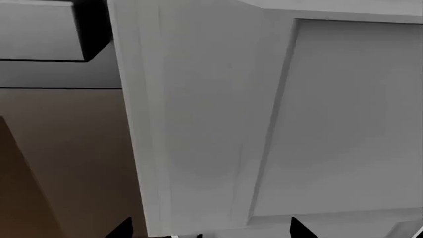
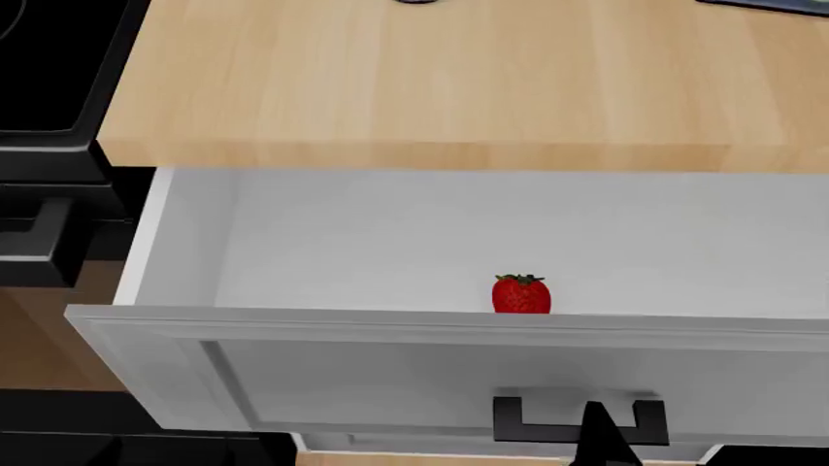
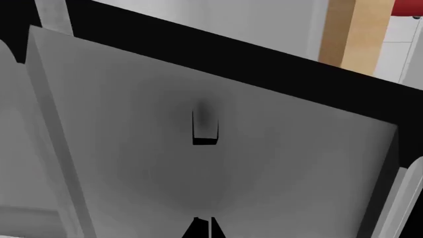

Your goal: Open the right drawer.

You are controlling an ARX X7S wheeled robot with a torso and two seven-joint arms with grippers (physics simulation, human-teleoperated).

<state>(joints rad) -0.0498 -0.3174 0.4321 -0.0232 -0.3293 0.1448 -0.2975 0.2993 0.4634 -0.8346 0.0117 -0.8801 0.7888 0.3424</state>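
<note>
The right drawer (image 2: 388, 374) stands pulled out under the wooden countertop, its white interior showing. Its black U-shaped handle (image 2: 580, 417) is at the centre of the light-grey front. My right gripper (image 2: 603, 442) is at the handle. In the right wrist view the gripper (image 3: 204, 225) has its fingers together and empty, inside the U of the handle (image 3: 205, 130) on the drawer front (image 3: 132, 148). My left gripper (image 1: 211, 229) is open and empty, close to a light-grey recessed panel (image 1: 343, 124). Its fingertips show at the bottom left edge of the head view.
A red strawberry (image 2: 521, 293) lies inside the drawer near its front wall. The wooden countertop (image 2: 428, 87) is above. A black oven (image 2: 52, 97) with a bar handle (image 2: 39, 243) stands to the left of the drawer. Brown floor (image 1: 66, 148) shows beside the panel.
</note>
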